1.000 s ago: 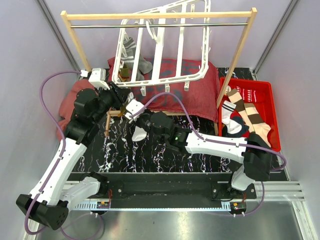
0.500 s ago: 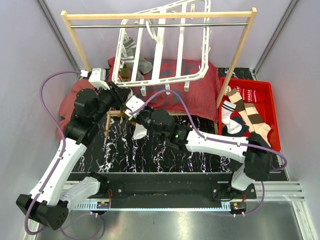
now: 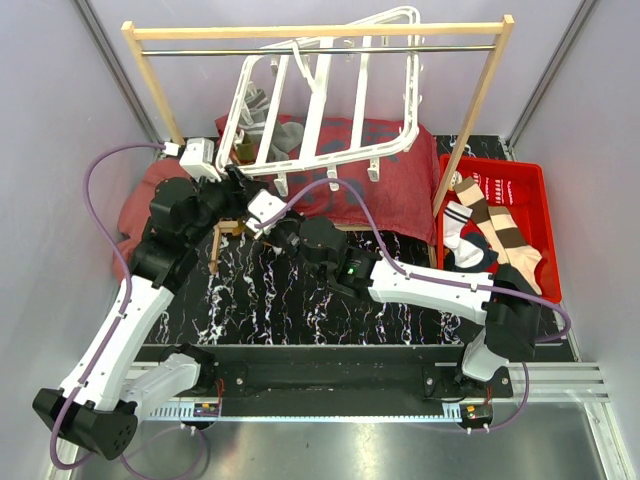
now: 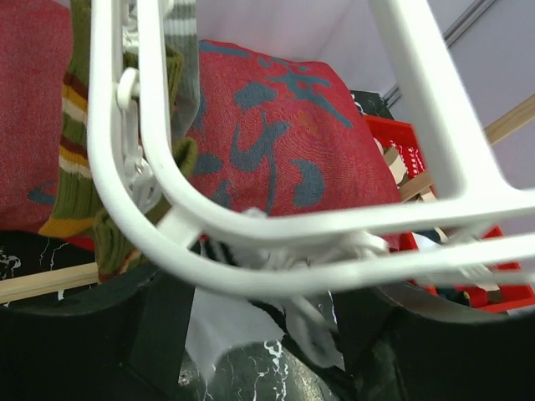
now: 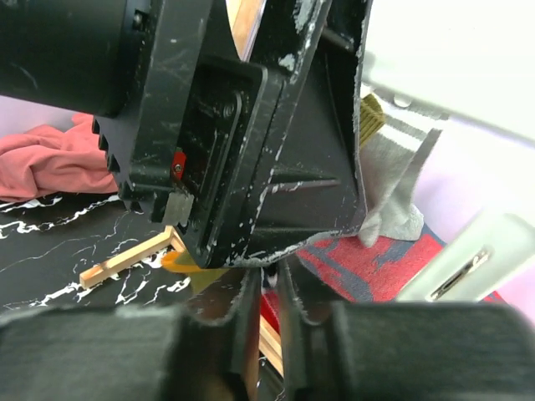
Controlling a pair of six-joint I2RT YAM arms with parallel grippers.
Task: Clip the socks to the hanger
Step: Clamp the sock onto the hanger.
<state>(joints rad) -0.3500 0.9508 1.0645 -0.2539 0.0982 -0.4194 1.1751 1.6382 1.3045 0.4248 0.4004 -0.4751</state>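
From above, the hanger hangs tilted from the wooden rail. The left hand is at its near-left corner and the right hand is just beside it, below that corner. More socks lie in the red bin, right of the hanger.

In the left wrist view the hanger's corner crosses the frame. The dark fingers stand apart, with a clip and a white sock between them; I cannot tell whether they press on either. An olive striped sock hangs at the corner.

In the right wrist view the right hand's fingers are almost together, leaving a thin slit. Nothing shows pinched there.

A second ago the white sock dangled below the right hand over the surface; now the top view no longer shows it, and the hanger's near-left corner sits a little further left.
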